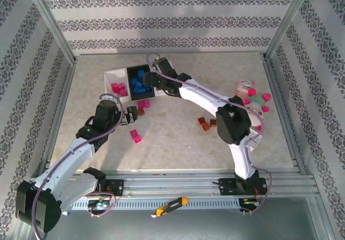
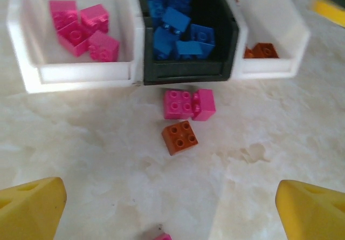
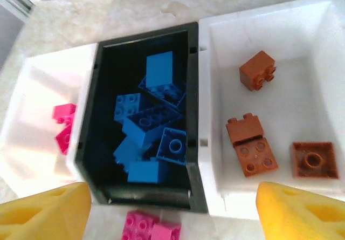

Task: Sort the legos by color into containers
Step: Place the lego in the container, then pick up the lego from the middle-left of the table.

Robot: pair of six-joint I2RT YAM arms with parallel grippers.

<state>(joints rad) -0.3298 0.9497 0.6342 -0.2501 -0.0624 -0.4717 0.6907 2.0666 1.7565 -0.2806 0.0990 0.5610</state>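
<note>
Right fingers (image 3: 302,210) apart, brown legos (image 3: 257,70) in tray (image 3: 302,100) ahead; left fingers (image 2: 29,207) apart.

No text, label, brand, number or sign can be read in any of the views. Some print is seen on the small pink-and-white packet (image 1: 245,83) at the upper right of the top view, but it is too small to be made out. The studs of the brown-orange plastic brick (image 2: 180,137) at the centre of the left wrist view are too blurred for any lettering to be told.
</note>
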